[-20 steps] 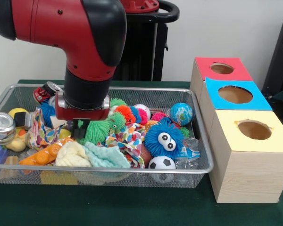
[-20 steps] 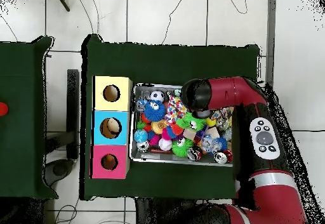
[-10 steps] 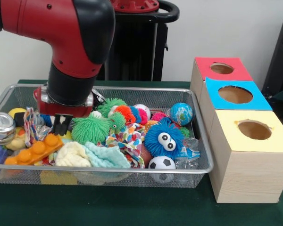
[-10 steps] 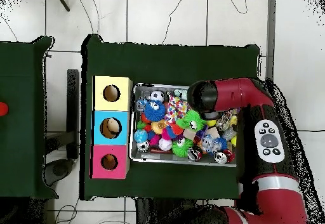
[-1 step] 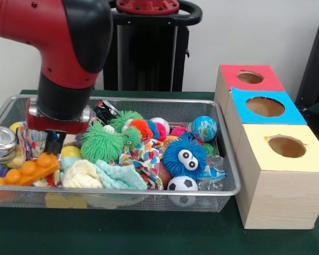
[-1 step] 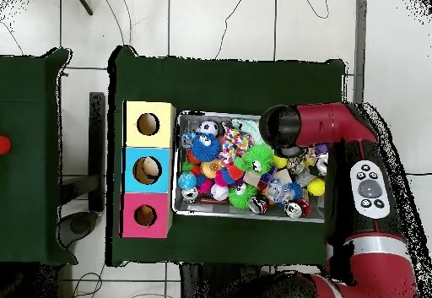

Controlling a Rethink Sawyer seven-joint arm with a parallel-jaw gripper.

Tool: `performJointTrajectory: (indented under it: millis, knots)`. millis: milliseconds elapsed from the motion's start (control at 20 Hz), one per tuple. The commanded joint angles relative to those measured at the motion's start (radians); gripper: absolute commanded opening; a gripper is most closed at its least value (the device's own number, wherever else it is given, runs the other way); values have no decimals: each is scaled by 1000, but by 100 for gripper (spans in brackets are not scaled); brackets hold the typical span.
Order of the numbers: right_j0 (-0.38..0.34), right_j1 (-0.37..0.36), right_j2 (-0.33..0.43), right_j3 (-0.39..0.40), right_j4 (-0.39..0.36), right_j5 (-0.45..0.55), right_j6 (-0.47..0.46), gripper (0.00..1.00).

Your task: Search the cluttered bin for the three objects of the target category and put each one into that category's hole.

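Observation:
The wire bin (image 5: 149, 193) is heaped with toys: a green spiky ball (image 5: 100, 143), a blue fuzzy ball with eyes (image 5: 185, 155), a soccer ball (image 5: 182, 184), a globe ball (image 5: 204, 127), an orange block (image 5: 24, 171), a silver can (image 5: 1, 141) and folded cloths (image 5: 117, 176). My gripper (image 5: 54, 144) reaches down into the bin's left end, just left of the green spiky ball and above the orange block. What lies under it is hidden. In the overhead view the arm's wrist (image 6: 281, 126) covers the gripper over the bin (image 6: 175, 176).
Three wooden boxes with round holes stand in a row to the right of the bin: red top (image 5: 250, 77), blue top (image 5: 265, 106), yellow top (image 5: 286, 146). Overhead they show as yellow (image 6: 148, 124), blue (image 6: 147, 170) and pink (image 6: 145, 215). A green cloth (image 5: 149, 234) covers the table.
In the front view the arm has swept left across the bin, from above the green spiky ball to the left end. The orange block has slid left.

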Motion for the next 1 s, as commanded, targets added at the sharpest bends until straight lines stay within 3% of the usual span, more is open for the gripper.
performJointTrajectory:
  millis: [50,600,1000]
  knots:
    - [-52,44,23,-10,-56,-35,-178,0]
    - [-73,30,51,17,-37,-58,-170,0]
    - [-64,37,41,16,-33,1,-171,0]
